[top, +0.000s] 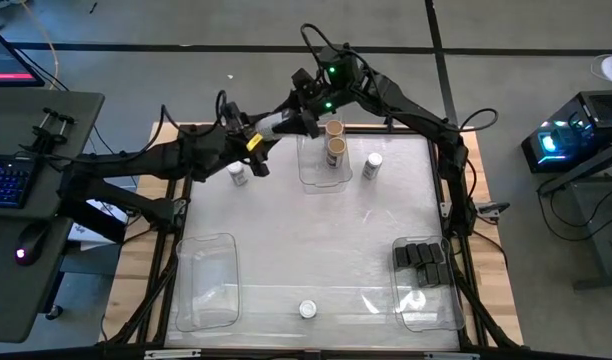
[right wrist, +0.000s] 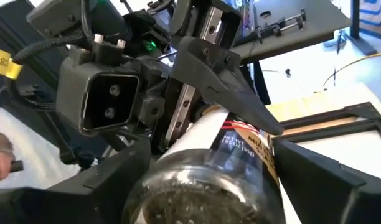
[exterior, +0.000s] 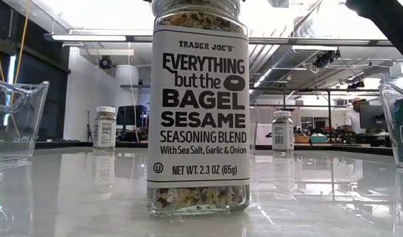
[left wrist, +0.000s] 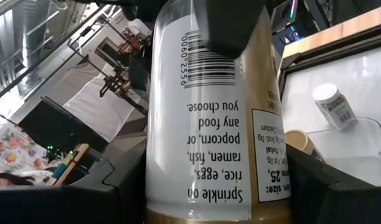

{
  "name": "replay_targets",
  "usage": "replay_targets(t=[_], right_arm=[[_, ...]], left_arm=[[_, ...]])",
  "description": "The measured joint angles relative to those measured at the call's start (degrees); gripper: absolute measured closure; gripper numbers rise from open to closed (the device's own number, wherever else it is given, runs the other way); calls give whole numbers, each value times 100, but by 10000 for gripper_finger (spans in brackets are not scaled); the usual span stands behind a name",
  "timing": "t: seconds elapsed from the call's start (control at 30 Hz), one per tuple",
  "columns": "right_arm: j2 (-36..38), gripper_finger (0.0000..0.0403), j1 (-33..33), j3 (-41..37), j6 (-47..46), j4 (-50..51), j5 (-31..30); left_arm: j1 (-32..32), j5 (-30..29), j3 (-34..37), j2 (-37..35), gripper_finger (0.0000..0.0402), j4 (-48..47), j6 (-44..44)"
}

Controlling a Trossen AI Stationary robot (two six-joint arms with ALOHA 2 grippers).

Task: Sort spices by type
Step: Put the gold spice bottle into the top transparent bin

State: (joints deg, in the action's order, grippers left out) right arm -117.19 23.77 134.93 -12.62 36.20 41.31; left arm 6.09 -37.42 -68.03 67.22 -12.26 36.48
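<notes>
Holding a white-labelled spice jar above the far edge of the table, the left gripper is pinching it across the body; the right gripper is sitting spread around the same jar's end, its fingers standing clear on either side.

- Far clear bin: two jars with tan lids are standing inside, touching.
- Jar with white lid: standing upright just beside that bin, toward the right arm.
- Second white-lidded jar: standing upright below the left arm, near the far left corner.
- Bagel seasoning jar: standing upright at the near edge, between the two near bins.
- Black boxes: sitting stacked in the near right bin.
- Near left bin: holding nothing visible.
</notes>
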Motion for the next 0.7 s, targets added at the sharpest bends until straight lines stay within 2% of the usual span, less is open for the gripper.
replay_targets(t=[0.5,0.57,0.7], right_arm=[[0,125,-15,1,-21,52,-391],[0,130,-11,1,-20,47,-381],[0,133,5,3,-40,85,-412]], left_arm=[[17,-210,7,4,159,-16,50],[13,-261,7,4,139,-14,64],[9,-575,7,0,61,-29,205]])
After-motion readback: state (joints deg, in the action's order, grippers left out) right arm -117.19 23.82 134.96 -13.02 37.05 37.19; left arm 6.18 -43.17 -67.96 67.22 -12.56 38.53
